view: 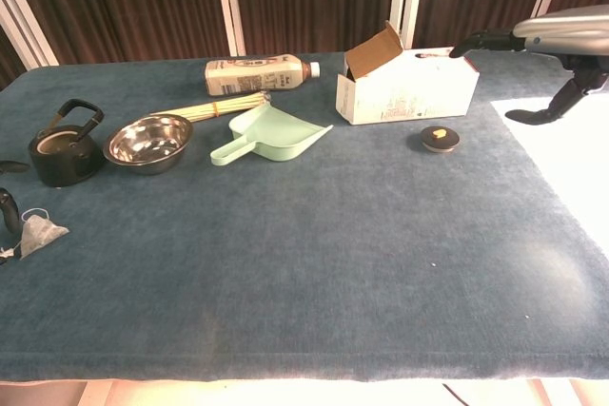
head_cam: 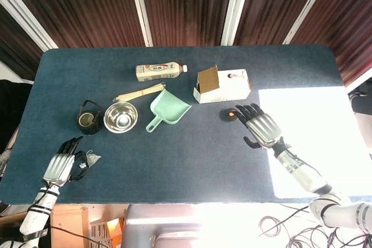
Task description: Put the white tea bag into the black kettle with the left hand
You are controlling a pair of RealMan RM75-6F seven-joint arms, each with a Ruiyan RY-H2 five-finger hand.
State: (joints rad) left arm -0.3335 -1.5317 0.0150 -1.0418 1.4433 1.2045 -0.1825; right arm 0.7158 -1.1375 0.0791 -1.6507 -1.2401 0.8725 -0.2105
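The left hand (head_cam: 58,166) hovers with fingers spread, grasping nothing, at the table's (head_cam: 192,161) front-left corner; the small white tea bag (view: 39,232) lies just beside its fingertips. The lidless black kettle (head_cam: 89,119) stands further back. The right hand (head_cam: 263,128) is splayed and empty.

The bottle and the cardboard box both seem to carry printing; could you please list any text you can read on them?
Bottle: its label carries print and a red mark, all too blurred to read.
Cardboard box: small print and a picture on its top face, too small to read.
Nothing else shows any lettering.
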